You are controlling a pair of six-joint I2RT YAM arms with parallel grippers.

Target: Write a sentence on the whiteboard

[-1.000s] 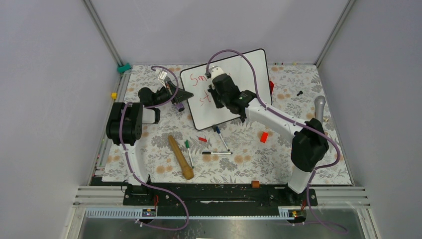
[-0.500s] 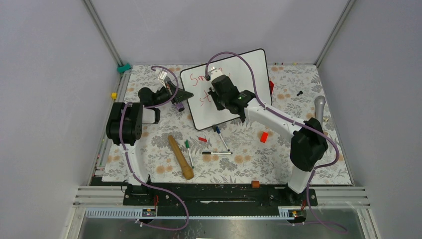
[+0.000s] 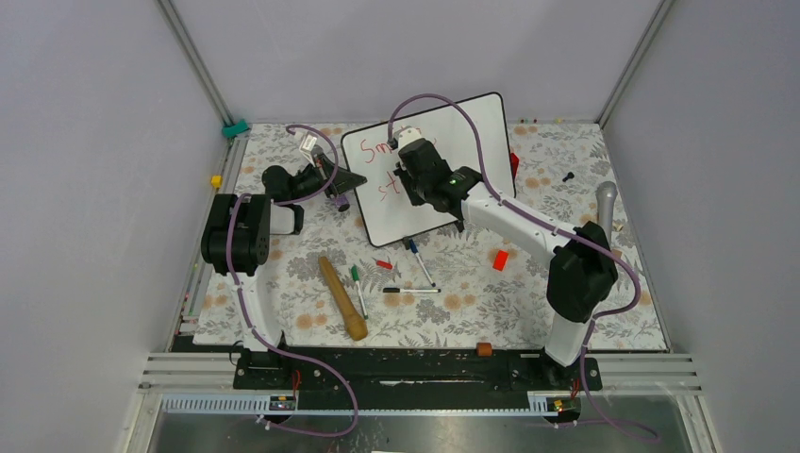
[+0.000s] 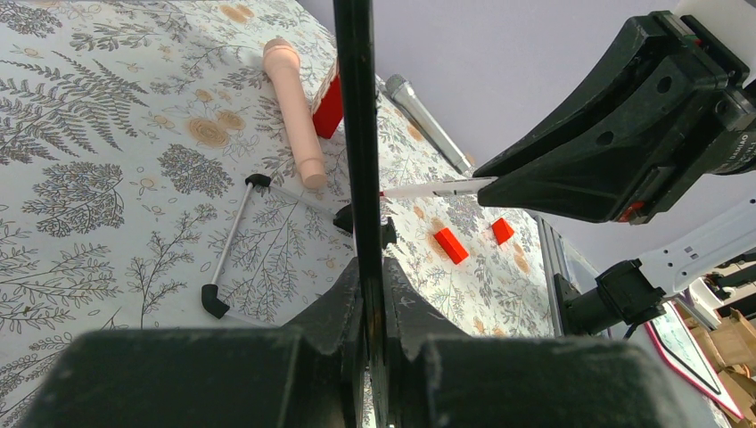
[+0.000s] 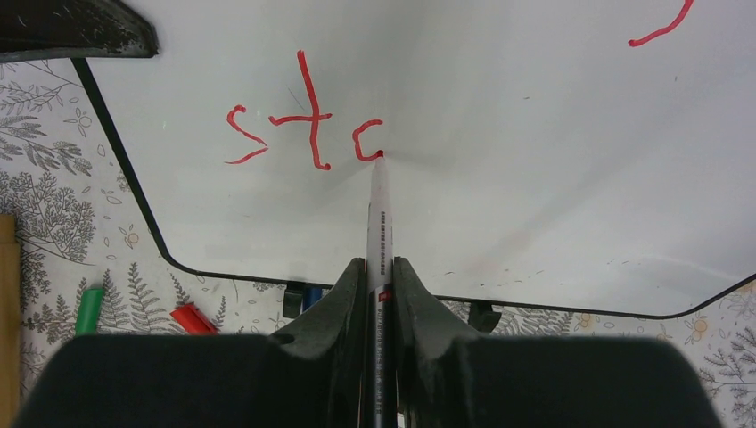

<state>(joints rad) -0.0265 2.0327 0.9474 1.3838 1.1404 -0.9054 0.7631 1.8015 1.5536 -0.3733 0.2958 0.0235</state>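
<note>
The right arm hides much of the whiteboard (image 3: 476,123) in the top view. Only "Sm" of the upper line of the sentence (image 3: 375,151) shows before the wrist covers the rest. In the right wrist view the lower line reads "st" followed by a rounded stroke like a "c". A further red stroke is cut off at the picture's upper right corner. The small print on the barrel of the red marker (image 5: 380,201) is too fine to read.

The right end effector (image 5: 380,267) is clamped on that marker, whose tip touches the board at the lower end of the "c".

The left wrist view shows the board only edge-on, as a black bar. The left end effector (image 4: 368,272) is closed tight on that black frame at the board's left edge.

The whiteboard stands tilted on the floral surface (image 3: 566,160), at its far middle. A wooden roller (image 3: 341,298), a green marker (image 3: 358,285), a blue marker (image 3: 421,261) and a red block (image 3: 500,260) lie nearer the arm bases.
</note>
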